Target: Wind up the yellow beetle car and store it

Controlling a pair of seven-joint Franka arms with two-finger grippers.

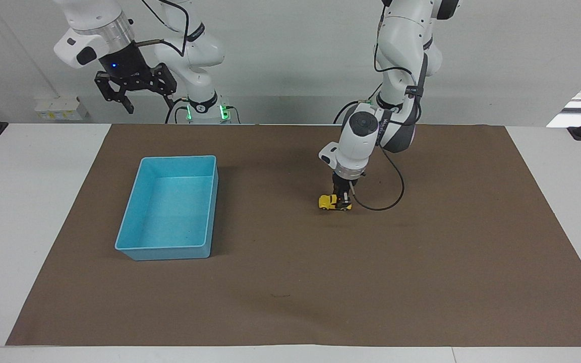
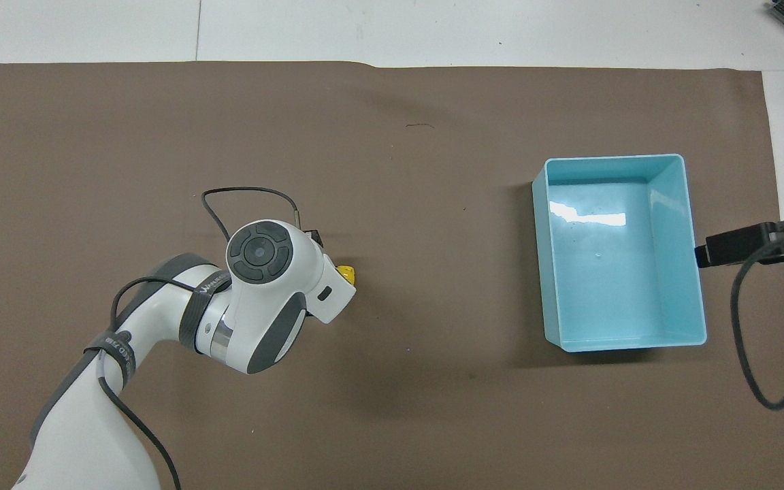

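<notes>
The yellow beetle car (image 1: 328, 202) stands on the brown mat near the table's middle, toward the left arm's end. My left gripper (image 1: 342, 202) points straight down and is low at the car's end that faces the left arm's side, overlapping it. In the overhead view the left wrist covers most of the car (image 2: 346, 273); only a yellow tip shows. The light blue tray (image 1: 169, 159) sits empty toward the right arm's end. My right gripper (image 1: 144, 96) is open and empty, held high by its base, where the arm waits.
The brown mat (image 1: 290, 292) covers most of the white table. In the overhead view the right gripper's dark tip (image 2: 732, 246) hangs over the tray's rim (image 2: 613, 158). A black cable loops beside the left wrist (image 1: 386, 201).
</notes>
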